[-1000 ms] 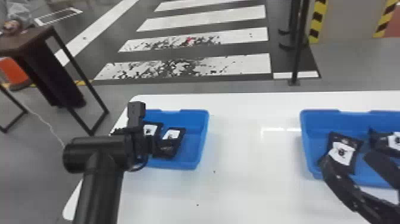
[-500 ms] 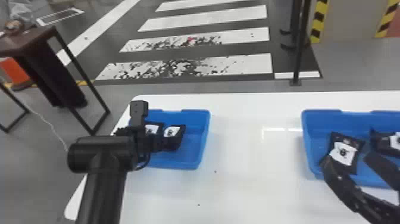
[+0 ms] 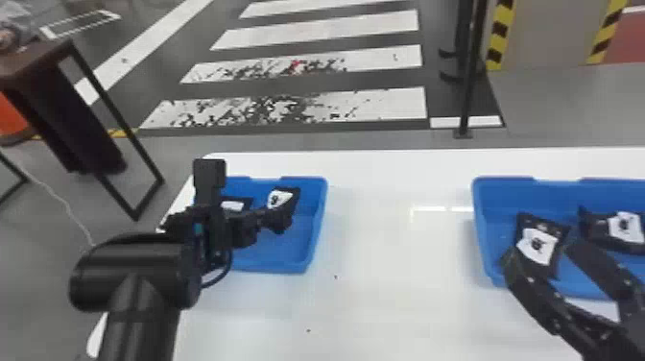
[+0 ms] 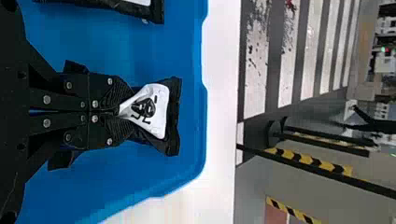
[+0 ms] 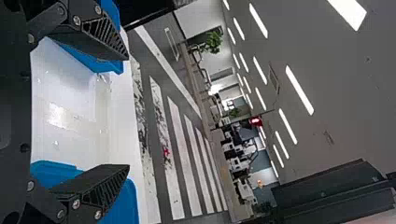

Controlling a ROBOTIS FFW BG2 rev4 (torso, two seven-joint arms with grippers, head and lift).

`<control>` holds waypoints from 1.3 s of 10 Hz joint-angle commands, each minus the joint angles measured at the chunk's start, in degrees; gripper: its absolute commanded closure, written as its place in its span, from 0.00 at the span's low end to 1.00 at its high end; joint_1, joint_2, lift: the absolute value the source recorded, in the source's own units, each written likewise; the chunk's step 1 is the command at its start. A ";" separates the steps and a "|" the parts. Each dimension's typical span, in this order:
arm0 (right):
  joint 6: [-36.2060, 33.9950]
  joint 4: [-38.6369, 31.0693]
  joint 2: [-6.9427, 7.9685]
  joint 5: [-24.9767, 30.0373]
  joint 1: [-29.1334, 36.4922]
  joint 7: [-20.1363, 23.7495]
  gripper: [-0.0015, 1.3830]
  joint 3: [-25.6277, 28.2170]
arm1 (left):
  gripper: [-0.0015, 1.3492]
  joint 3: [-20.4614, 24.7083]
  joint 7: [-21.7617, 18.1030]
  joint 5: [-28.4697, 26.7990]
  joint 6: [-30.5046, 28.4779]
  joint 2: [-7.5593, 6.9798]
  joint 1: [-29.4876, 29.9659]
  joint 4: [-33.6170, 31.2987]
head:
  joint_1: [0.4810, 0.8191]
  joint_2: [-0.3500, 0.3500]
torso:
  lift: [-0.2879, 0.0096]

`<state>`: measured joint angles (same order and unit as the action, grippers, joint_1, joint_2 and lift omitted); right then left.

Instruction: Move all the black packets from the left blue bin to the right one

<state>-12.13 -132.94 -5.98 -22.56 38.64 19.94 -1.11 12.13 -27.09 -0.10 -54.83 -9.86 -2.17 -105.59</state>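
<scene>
Left hand (image 3: pixel 279 222) has its two fingers pressed together on one black packet (image 3: pixel 287 198), gripping it by one end; the packet's white label narrows to a pinch where the fingertips hold it. That packet is at the left blue bin (image 3: pixel 295 252), toward the bin's far side; whether it touches the bottom, I cannot tell. One other packet (image 3: pixel 245 201) lies in the same bin, to the left of the held one, making two there.

Right hand (image 3: pixel 542 250) holds nothing, its two fingers spread wide over the near side of the right blue bin (image 3: pixel 487 206). Two black packets show in that bin: one (image 3: pixel 535 246) by the fingertips, one (image 3: pixel 624 229) farther right. Four packets are visible in all, and both bins stand on one white desk (image 3: pixel 384 297), well apart.
</scene>
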 commanded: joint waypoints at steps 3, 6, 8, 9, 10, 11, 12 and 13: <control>-1.51 0.69 0.00 -2.00 -3.77 1.51 0.16 -0.95 | 0.90 -3.45 -0.59 8.21 2.10 0.72 11.31 -19.91 | 0.63 0.80 | 0.50; -1.51 2.80 -1.14 -5.09 -8.13 1.59 0.16 -4.03 | 0.90 -9.27 -0.85 14.50 3.51 1.24 12.29 -23.85 | 0.63 0.64 | 0.50; -1.37 4.91 -1.84 -7.26 -11.65 1.59 0.16 -6.78 | 0.90 -13.39 -0.85 16.89 3.79 1.24 11.87 -23.85 | 0.63 0.59 | 0.50; -0.95 5.89 -2.20 -7.94 -13.05 1.51 0.16 -7.92 | 0.90 -14.99 -0.94 17.92 4.21 0.98 11.73 -23.85 | 0.63 0.57 | 0.50; -0.39 7.72 -2.63 -8.40 -15.02 1.24 0.16 -8.95 | 0.90 -16.70 -1.03 19.18 4.63 0.72 11.45 -23.99 | 0.63 0.55 | 0.50; 0.04 9.83 -2.81 -8.74 -16.85 1.16 0.16 -9.18 | 0.90 -18.07 -1.12 19.75 4.77 0.63 11.17 -24.27 | 0.63 0.52 | 0.50; 0.18 11.66 -2.99 -8.97 -18.54 0.89 0.16 -9.18 | 0.90 -18.99 -1.12 20.44 4.91 0.63 11.17 -24.69 | 0.63 0.51 | 0.50; 0.18 12.92 -3.25 -9.09 -20.09 0.89 0.18 -9.18 | 0.90 -19.56 -1.12 21.12 4.77 0.54 11.17 -24.69 | 0.63 0.48 | 0.50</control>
<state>-11.96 -120.83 -9.06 -31.56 19.48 20.82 -10.28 -7.08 -28.21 20.56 -49.97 -9.30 9.00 -130.24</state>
